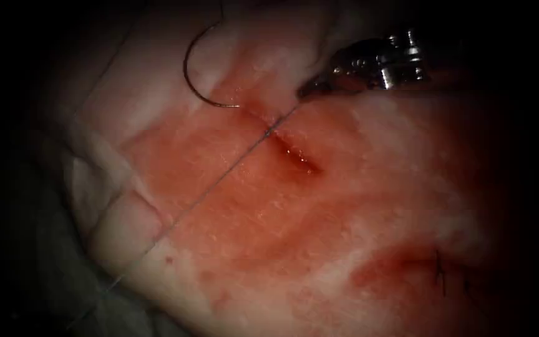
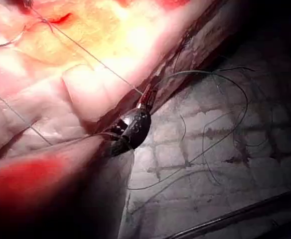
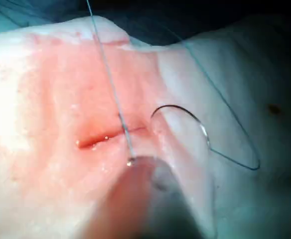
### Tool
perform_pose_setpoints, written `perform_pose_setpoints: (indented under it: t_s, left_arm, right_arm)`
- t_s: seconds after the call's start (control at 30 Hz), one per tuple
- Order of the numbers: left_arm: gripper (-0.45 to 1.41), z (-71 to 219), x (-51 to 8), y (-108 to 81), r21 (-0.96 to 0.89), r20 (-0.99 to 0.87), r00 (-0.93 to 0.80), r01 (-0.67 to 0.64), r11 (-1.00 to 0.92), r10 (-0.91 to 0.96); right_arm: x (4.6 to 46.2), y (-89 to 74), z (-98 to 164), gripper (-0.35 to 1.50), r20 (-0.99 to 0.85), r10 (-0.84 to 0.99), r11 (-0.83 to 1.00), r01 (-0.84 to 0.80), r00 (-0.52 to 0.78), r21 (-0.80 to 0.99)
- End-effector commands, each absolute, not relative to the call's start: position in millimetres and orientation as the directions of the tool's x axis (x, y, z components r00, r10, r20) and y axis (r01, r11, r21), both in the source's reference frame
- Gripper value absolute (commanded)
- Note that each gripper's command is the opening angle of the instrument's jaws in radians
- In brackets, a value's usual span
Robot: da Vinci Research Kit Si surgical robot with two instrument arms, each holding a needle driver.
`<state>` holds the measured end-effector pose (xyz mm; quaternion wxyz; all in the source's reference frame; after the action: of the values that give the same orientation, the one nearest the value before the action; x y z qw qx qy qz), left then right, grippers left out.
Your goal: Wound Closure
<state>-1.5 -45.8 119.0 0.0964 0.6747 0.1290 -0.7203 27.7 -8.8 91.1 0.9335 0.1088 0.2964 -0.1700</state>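
In the endoscope view we see the thread (image 1: 207, 190) running taut from seven o'clock over the cut (image 1: 291, 150) to the right end effector (image 1: 310, 90), closed on it. The curved needle (image 1: 198, 75) lies free on the tissue (image 1: 344, 206), at ten o'clock from the cut.

In the left wrist view the left end effector (image 2: 143, 102) grips the thread's other stretch off the tissue edge.

In the right wrist view the needle (image 3: 185, 117) lies just beside the cut.

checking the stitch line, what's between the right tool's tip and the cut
In the endoscope view, a short taut stretch of thread runs from the right tool to the cut, over bare tissue.
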Motion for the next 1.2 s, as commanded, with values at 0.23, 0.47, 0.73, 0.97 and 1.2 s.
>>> perform_pose_setpoints:
  t_s: [0.23,0.47,0.73,0.97,1.2]
  left_arm:
    - [-0.45,119.5,-2.0,-46.8,-0.063,-0.997,-0.069,0.317,-0.947,0.043]
    - [-0.45,119.2,-2.0,-46.4,-0.066,-0.997,-0.068,0.317,-0.946,0.047]
    - [-0.45,116.4,-3.2,-41.4,-0.086,-0.994,-0.083,0.271,-0.959,0.066]
    - [-0.45,114.8,-4.1,-37.8,-0.111,-0.99,-0.112,0.214,-0.97,0.088]
    - [-0.45,112.3,-5.6,-32.5,-0.068,-0.988,-0.148,0.162,-0.984,0.044]
  right_arm:
    - [28.6,-9.6,91.7,-0.35,-0.573,-0.264,0.921,0.379,0.776,0.089]
    - [28.5,-9.9,91.9,-0.35,-0.557,-0.256,0.929,0.36,0.79,0.083]
    - [27.6,-10.0,90.5,-0.35,-0.681,-0.01,0.975,0.157,0.732,0.154]
    - [23.9,-8.2,88.8,0.78,-0.74,0.237,0.97,-0.111,0.629,0.217]
    - [19.1,-7.3,85.0,1.2,-0.763,0.379,0.923,-0.272,0.523,0.272]
